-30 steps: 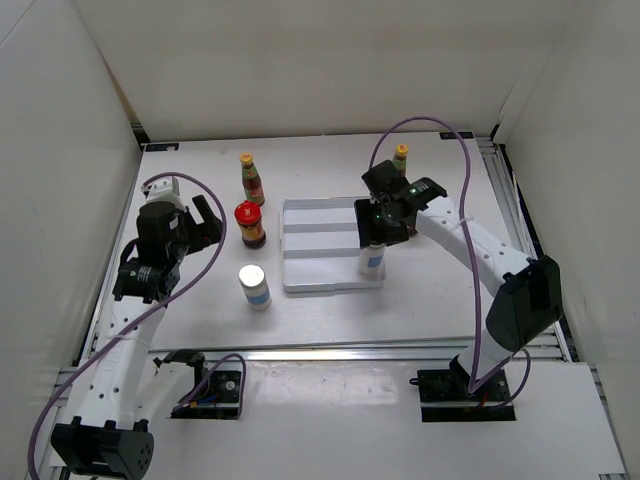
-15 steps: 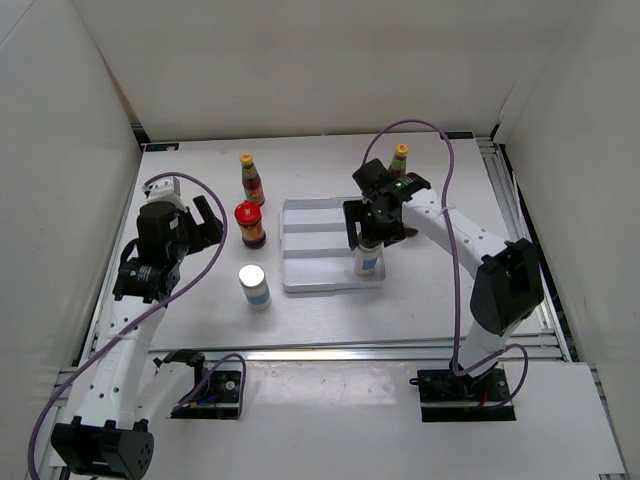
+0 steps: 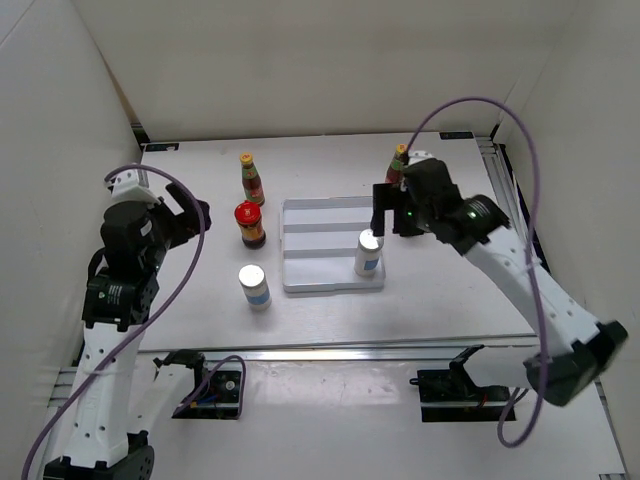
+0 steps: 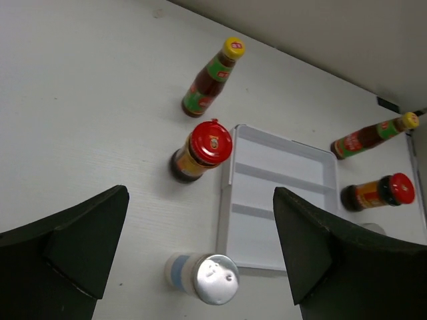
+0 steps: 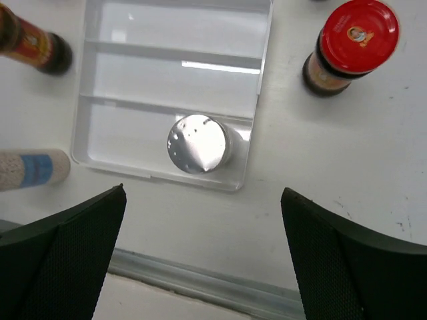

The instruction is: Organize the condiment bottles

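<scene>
- Right wrist view: the right claw point(image 5: 203, 193) is shown spread wide and empty. A white shaker point(image 5: 198, 143) is seen upright directly beneath it, in the tray point(image 5: 180, 67) compartment nearest the claw, close against the end wall.
- The shaker is judged to be placed and released, so the step in hand is taken to be a clean lift away from it.
- The claw is best raised straight up with the fingers held wide, so that the silver top is not clipped and the shaker is not tipped.
- A red-lidded jar point(image 5: 350, 43) is found on the counter point(image 5: 320, 173) beyond the claw, outside the tray. It is best gripped low on its body, not on the lid.
- A slim sauce bottle point(image 3: 398, 163) is seen in the top external view just beyond the claw's wrist. Being tall and narrow, it is judged easy to topple and is to be given room.
- The left claw point(image 4: 200, 193) is also spread wide and empty. A second shaker point(image 4: 207, 280) is nearest below it, a second jar point(image 4: 200, 150) ahead, and a second slim bottle point(image 4: 210, 77) farther ahead.
</scene>
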Robot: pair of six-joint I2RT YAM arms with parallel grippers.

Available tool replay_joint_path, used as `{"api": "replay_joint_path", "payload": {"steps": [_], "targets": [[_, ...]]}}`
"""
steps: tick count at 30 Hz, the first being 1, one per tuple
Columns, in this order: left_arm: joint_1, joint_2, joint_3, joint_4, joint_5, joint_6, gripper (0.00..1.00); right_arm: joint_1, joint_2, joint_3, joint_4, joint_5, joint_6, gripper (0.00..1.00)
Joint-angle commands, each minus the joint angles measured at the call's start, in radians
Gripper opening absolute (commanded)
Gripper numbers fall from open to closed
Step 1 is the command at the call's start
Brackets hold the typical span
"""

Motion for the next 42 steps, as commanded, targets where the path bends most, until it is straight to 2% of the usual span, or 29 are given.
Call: {"api": "replay_joint_path", "payload": {"steps": [1, 3, 6, 10, 16, 20, 22, 33, 42], "targets": [[-0.003, 0.008, -0.037, -0.003, 0.126, -0.083, 1.00, 0.003, -0.173, -0.127, 0.154, 0.085, 0.030, 1.00], [-0.014, 0.035, -0.097, 0.022, 0.194, -0.083, 1.00, 0.003, -0.246, -0.192, 0.197, 0.129, 0.078, 1.00], [-0.033, 0.046, -0.161, 0.035, 0.218, -0.057, 1.00, 0.003, -0.372, -0.341, 0.252, 0.172, 0.182, 1.00], [-0.106, 0.046, -0.180, 0.046, 0.254, 0.025, 0.96, 0.003, -0.461, -0.432, 0.282, 0.172, 0.182, 1.00], [-0.242, 0.046, -0.240, 0.025, 0.166, 0.058, 0.96, 0.003, -0.461, -0.479, 0.269, 0.203, 0.173, 1.00], [-0.319, 0.117, -0.231, -0.058, 0.013, 0.006, 0.96, 0.003, -0.470, -0.556, 0.303, 0.215, 0.184, 1.00], [-0.361, 0.167, -0.220, -0.058, 0.013, 0.006, 0.96, 0.003, -0.470, -0.556, 0.303, 0.224, 0.193, 1.00], [-0.399, 0.282, -0.220, -0.103, -0.059, -0.044, 0.97, 0.003, -0.459, -0.565, 0.312, 0.233, 0.193, 1.00], [-0.471, 0.353, -0.220, -0.133, -0.107, -0.096, 0.87, 0.003, -0.432, -0.556, 0.312, 0.233, 0.193, 1.00]]}}
